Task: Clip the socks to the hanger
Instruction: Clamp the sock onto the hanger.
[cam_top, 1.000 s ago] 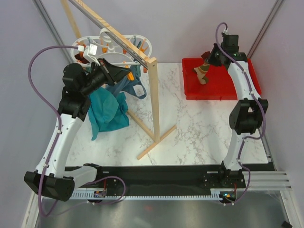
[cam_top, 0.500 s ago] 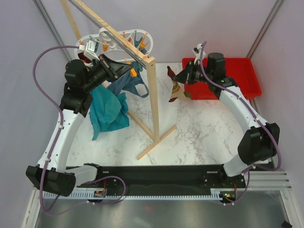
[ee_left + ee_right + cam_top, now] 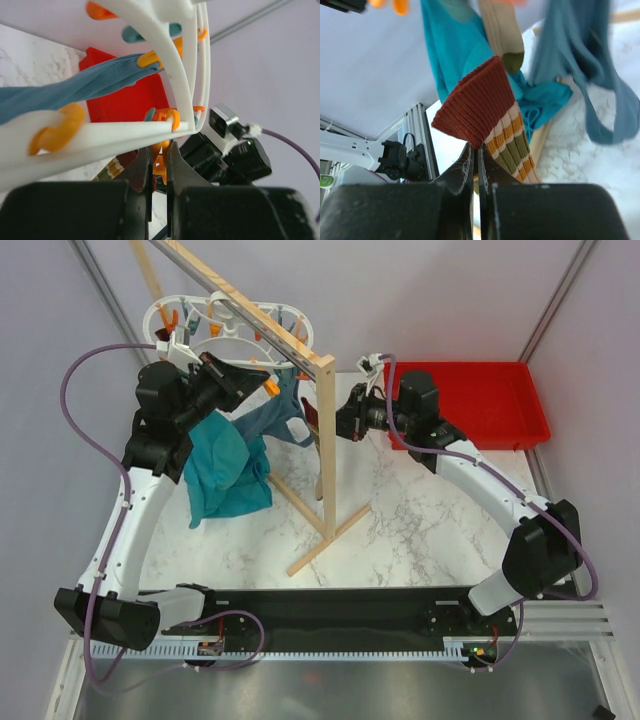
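Left gripper (image 3: 159,149): closed on an orange clip (image 3: 160,167) that hangs under the hanger (image 3: 167,60), whose white rings run directly above the fingertips. Right gripper (image 3: 475,150): closed on the rust cuff of a striped sock (image 3: 482,105), the striped leg trailing to its right; it is held over the counter (image 3: 400,510), just beside the rack post (image 3: 325,440) and facing the left gripper. Also listed, a second sock (image 3: 502,30): it hangs above and beyond the right gripper, green toe down, between teal cloths (image 3: 455,55), its top cut off by the frame edge.
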Action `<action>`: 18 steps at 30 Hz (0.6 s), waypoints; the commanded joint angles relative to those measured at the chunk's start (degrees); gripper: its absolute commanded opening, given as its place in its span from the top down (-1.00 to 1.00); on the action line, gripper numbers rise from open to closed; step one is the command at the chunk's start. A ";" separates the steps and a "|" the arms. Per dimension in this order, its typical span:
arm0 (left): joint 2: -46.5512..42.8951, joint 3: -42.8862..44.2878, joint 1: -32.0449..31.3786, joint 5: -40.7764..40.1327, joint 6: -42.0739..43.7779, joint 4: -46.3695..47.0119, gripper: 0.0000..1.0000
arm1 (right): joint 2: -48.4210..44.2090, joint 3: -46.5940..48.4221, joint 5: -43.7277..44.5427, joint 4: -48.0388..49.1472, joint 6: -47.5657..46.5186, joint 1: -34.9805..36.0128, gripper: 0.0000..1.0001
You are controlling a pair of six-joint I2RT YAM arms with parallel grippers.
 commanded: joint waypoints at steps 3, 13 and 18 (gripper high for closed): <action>0.01 -1.85 0.76 -15.03 -7.93 -17.07 0.95 | 1.18 6.11 10.04 1.90 -4.20 6.97 1.00; -1.75 -2.73 0.59 -17.27 -8.72 -16.38 0.95 | 2.32 7.34 17.37 3.73 -3.51 11.47 1.00; -1.14 -2.91 0.59 -17.26 -8.81 -15.85 0.95 | 3.11 9.88 16.06 4.62 -2.80 12.08 1.00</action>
